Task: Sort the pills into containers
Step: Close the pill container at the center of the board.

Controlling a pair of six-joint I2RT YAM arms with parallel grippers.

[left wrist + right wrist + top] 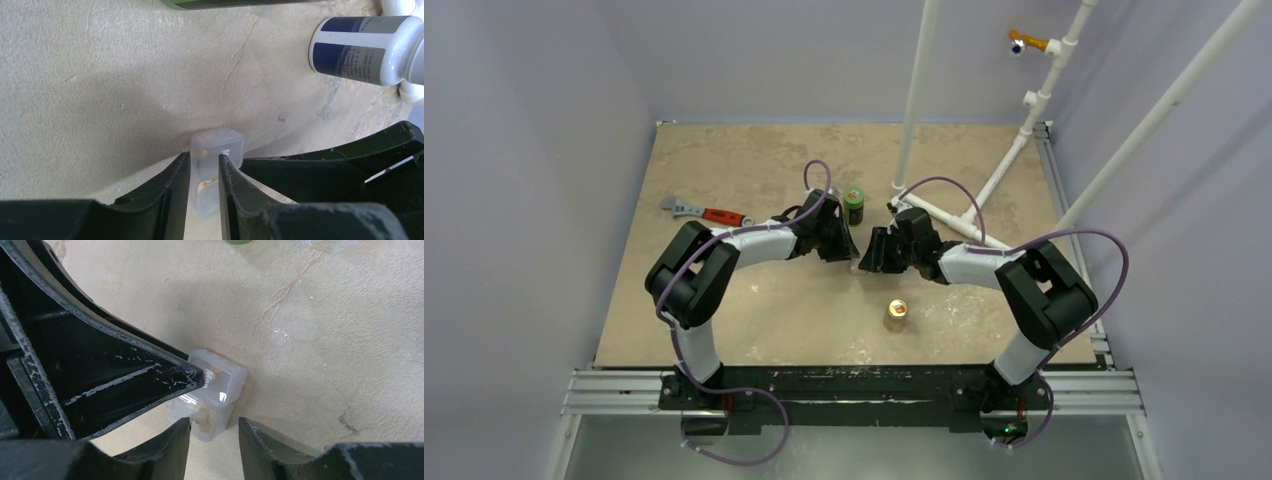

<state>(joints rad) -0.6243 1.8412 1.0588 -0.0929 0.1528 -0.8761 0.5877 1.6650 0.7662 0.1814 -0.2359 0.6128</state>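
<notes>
1. Well off to the left of the left claw (204, 161), a wrench (704, 212) lies on the table (774, 320).
2. The left claw pinches the clear case (220, 145). Its two fingers press on either side of the case's near part, which fills the gap between them.
3. Just beyond that claw stands a green bottle (854, 205). Beyond it and to its right we see another bottle (370, 50) (dark label, white cap).
4. The case rests on the table between the two claws, right at the tips of both. A pale lump (201, 416) shows through its wall; we cannot tell whether it is a pill.
5. The right claw (214, 422) is spread, with the case's end just ahead of the gap between its tips.
6. Nearer the arm bases than the right claw, and apart from it, an orange bottle (895, 314) stands upright.
</notes>
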